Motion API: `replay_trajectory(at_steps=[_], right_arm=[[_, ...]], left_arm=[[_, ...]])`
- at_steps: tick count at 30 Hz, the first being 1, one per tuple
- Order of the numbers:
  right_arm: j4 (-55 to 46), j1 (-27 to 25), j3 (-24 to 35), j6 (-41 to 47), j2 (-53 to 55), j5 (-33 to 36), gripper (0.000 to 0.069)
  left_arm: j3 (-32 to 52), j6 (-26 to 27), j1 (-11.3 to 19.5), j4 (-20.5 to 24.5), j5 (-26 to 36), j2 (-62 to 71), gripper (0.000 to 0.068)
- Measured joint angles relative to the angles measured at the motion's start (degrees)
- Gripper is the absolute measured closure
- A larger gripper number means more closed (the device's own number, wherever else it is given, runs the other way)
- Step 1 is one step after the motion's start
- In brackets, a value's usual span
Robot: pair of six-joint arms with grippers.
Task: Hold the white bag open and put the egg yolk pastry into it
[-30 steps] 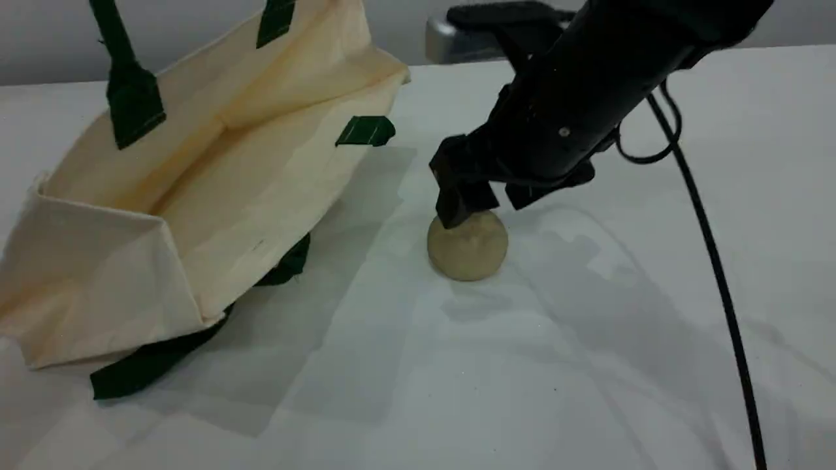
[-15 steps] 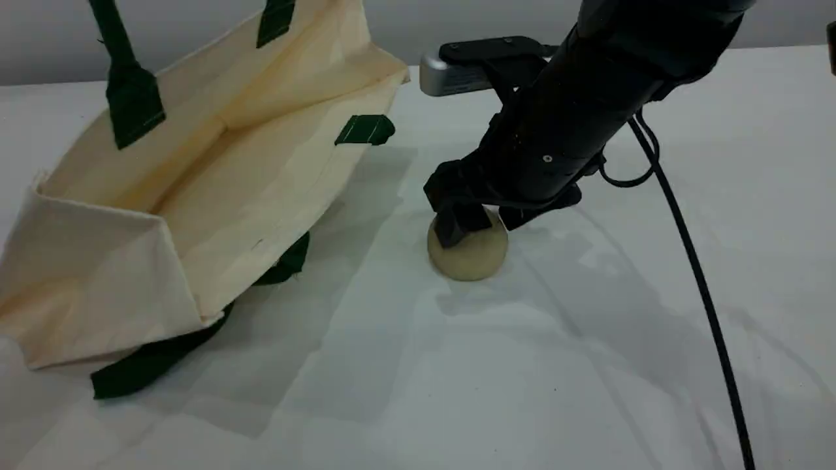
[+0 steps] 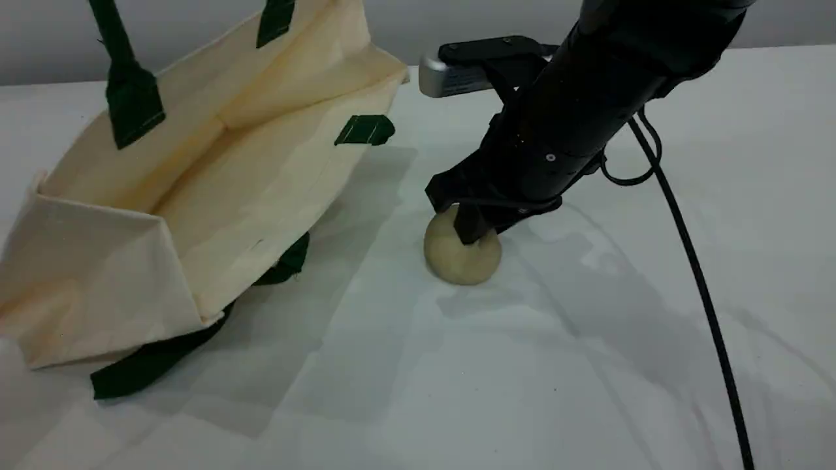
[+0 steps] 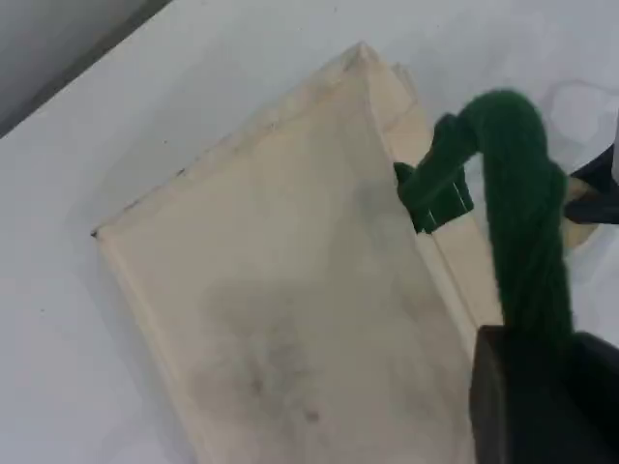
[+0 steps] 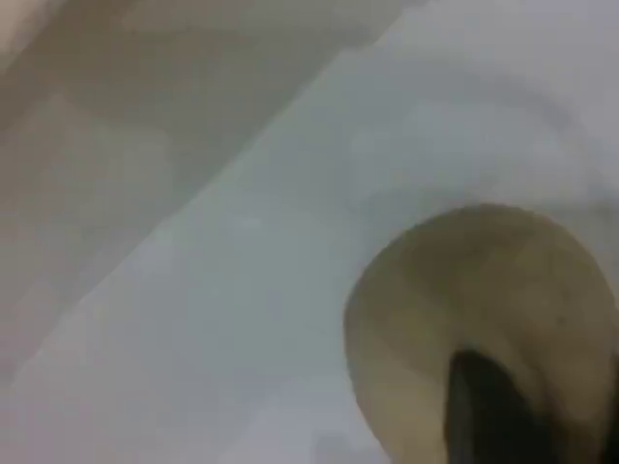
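— White cloth is covering the whole desk, with a grey wall running behind it. What is lying on it?

— Biggest first: the white bag is lying on its side at the scene's left, its long axis running from near left to far right, and its mouth is gaping toward the near right. One green handle is rising out of the frame's top; the other is trailing under the bag's near edge.

— Is the left hand doing anything?

— The left hand is sitting clamped together on that raised handle; only its dark tip is showing, at the wrist view's bottom edge.

— And the pastry?

— The egg yolk pastry is resting on the desk right of the bag, well apart from it. The right hand is reaching down from the top edge, and its fingers are pressing together on the pastry's upper part.

— Any writing?

— None readable. The right wrist view is blurring badly, showing just the pastry's tan dome and one dark fingertip.
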Motion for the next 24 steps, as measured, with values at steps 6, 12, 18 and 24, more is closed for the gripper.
replay_trajectory(at_steps=[6, 12, 18, 24], right_arm=[[-3.3, 0.1, 0.1, 0.0, -2.6, 3.3, 0.0523], [-5.1, 0.1, 0.1, 0.1, -7.9, 4.2, 0.0524], [-5.7, 0.1, 0.1, 0.4, -12.7, 7.4, 0.0524], [-1.6, 0.9, -0.1, -2.7, -14.7, 9.5, 0.0526]], left_arm=[[0.0, 0.0, 0.0, 0.0, 0.0, 0.0, 0.0583], [0.0, 0.0, 0.0, 0.0, 0.0, 0.0, 0.0583], [0.0, 0.0, 0.0, 0.0, 0.0, 0.0, 0.0583], [0.0, 0.0, 0.0, 0.0, 0.0, 0.0, 0.0583]])
